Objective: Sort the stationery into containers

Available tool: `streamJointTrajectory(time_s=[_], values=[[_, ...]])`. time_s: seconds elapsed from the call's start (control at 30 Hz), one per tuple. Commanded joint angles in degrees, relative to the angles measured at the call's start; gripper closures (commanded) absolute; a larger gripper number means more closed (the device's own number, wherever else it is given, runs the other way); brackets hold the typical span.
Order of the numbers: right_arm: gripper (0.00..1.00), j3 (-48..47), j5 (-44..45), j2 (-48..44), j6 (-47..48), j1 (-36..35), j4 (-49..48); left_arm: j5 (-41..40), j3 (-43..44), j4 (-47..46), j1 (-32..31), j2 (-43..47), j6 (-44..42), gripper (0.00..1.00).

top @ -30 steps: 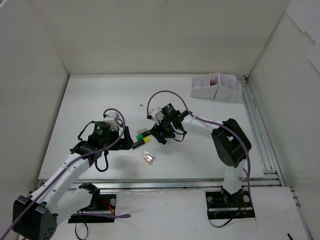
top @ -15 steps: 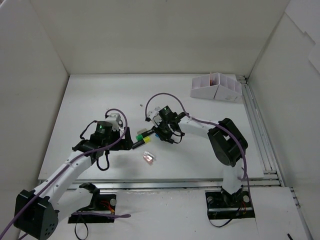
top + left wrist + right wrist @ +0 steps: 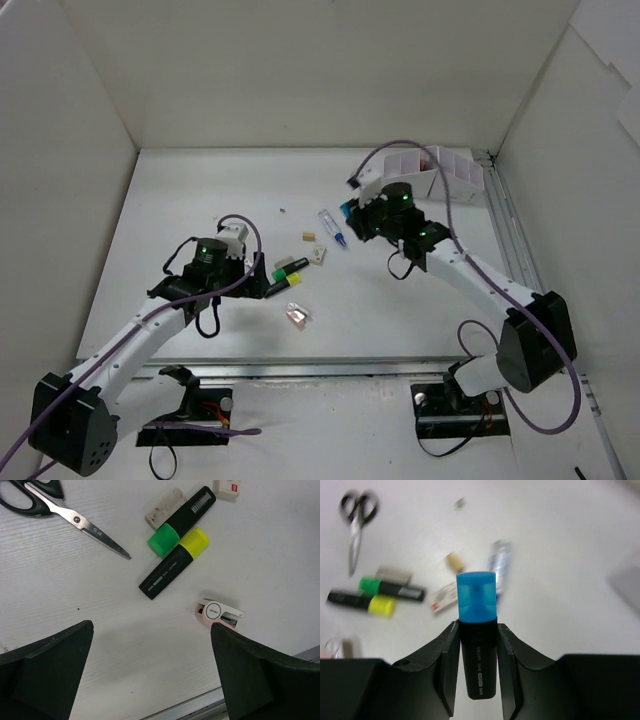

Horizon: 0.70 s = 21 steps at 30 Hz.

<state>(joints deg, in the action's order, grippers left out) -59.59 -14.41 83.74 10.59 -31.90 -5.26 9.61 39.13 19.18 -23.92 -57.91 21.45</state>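
My right gripper (image 3: 477, 647) is shut on a blue-capped black marker (image 3: 477, 625), held above the table; from above, the right gripper (image 3: 352, 216) hangs left of the white organiser (image 3: 452, 176). Below it lie a blue-tipped white tube (image 3: 500, 569), a beige eraser (image 3: 454, 562) and a white eraser (image 3: 443, 597). My left gripper (image 3: 152, 680) is open over bare table. Ahead of it lie the green-capped marker (image 3: 184, 519), the yellow-capped marker (image 3: 174, 564) and black-handled scissors (image 3: 64, 509).
A small pink and white item (image 3: 220, 614) lies by my left gripper's right finger. A greyish-white eraser (image 3: 165, 514) rests against the green marker. White walls enclose the table, and a metal rail (image 3: 515, 260) runs along its right side.
My right gripper shut on the blue-capped marker, lifted it off the pile and swung right and back towards the organiser. The left arm hardly moved.
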Motion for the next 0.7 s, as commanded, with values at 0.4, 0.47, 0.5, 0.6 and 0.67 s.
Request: streamJointTrajectory(time_s=[0.4, 0.47, 0.5, 0.6, 0.67], values=[[1.0, -14.5, -13.7, 13.4, -14.6, 39.1, -33.2, 2.6, 6.4, -7.2, -0.8, -1.7, -6.2, 0.0], [1.0, -18.3, -12.2, 17.3, -13.1, 40.2, -33.3, 2.1, 7.0, -7.1, -0.2, -1.6, -5.9, 0.01], [1.0, -19.5, -12.2, 18.5, -12.6, 41.1, -33.4, 1.8, 7.4, -7.1, -0.2, -1.8, -5.7, 0.0], [1.0, -24.3, -13.2, 24.2, -12.6, 42.3, -34.7, 1.6, 8.7, -6.4, 0.3, -2.2, -4.8, 0.01], [1.0, -28.1, -16.0, 27.8, -13.0, 42.8, -35.5, 1.2, 9.1, -6.5, 0.3, -2.4, -4.3, 0.0]])
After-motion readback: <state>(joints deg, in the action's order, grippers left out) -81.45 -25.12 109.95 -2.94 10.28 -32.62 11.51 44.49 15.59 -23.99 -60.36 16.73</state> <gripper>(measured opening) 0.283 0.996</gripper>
